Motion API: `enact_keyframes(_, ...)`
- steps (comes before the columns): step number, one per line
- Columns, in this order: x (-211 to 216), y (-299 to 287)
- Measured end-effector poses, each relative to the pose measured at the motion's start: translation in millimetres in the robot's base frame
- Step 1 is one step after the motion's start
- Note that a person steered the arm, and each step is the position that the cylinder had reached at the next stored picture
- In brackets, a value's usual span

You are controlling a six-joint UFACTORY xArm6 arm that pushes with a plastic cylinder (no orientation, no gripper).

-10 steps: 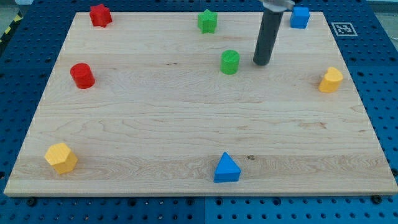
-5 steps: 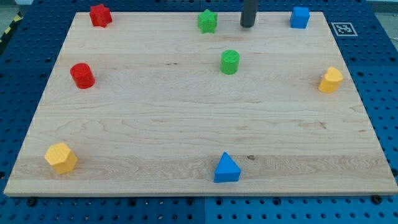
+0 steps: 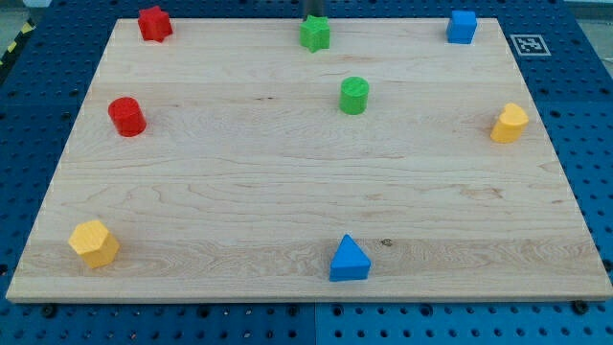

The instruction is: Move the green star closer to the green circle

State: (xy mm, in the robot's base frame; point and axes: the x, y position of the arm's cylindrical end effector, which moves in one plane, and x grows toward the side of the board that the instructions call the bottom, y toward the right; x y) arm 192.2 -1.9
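Note:
The green star (image 3: 314, 34) sits near the board's top edge, a little left of centre. The green circle (image 3: 354, 95) stands below it and slightly to the right, apart from it. My tip (image 3: 315, 15) shows as a short dark stub at the view's top edge, directly above the green star and touching or nearly touching its top side; I cannot tell which.
The wooden board (image 3: 287, 192) holds a red star (image 3: 153, 23) top left, a red cylinder (image 3: 126, 116) at the left, a blue cube (image 3: 462, 27) top right, a yellow block (image 3: 510, 123) at the right, a yellow hexagon (image 3: 94, 242) bottom left and a blue triangle (image 3: 349, 259) at the bottom.
The rod moved from right of the green circle up and left to the top edge, ending just above the green star. The green star has shifted slightly left; the other blocks have not visibly moved.

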Motion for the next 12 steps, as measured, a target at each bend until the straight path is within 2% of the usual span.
enact_keyframes(2, 17, -28)
enact_keyframes(3, 22, -22)
enact_keyframes(6, 27, 53)
enact_keyframes(12, 102, 65)
